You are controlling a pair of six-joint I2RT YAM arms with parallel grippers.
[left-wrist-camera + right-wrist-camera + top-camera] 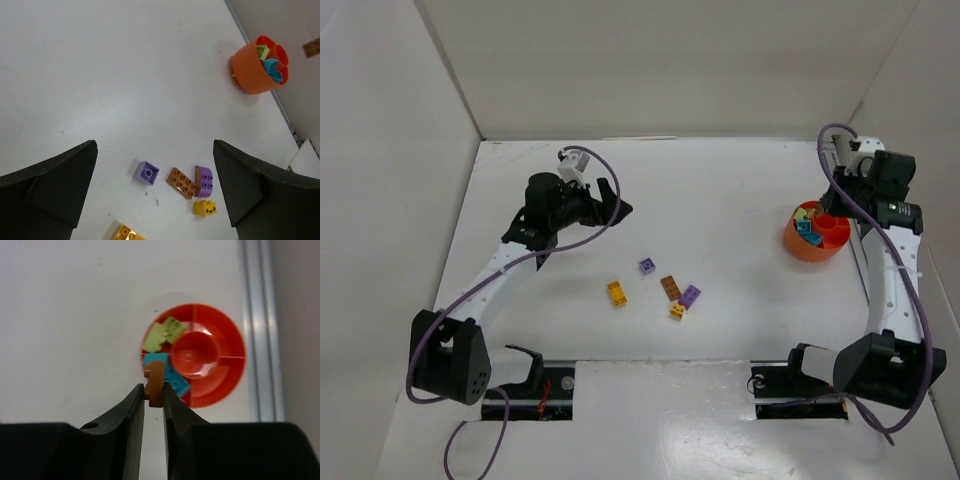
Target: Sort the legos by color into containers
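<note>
Partly hidden, a brown lego (155, 377) sits pinched in the right claw (153, 392).

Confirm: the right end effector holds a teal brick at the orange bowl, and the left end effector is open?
No: the brick in the right end effector is brown, not teal, per the right wrist view. The rest holds.

The right gripper (153, 392) clamps a brown lego (155, 381) over the orange bowl's (216, 386) left edge. Pale green legos (162, 333) and teal legos (175, 380) occupy adjacent compartments.
</note>
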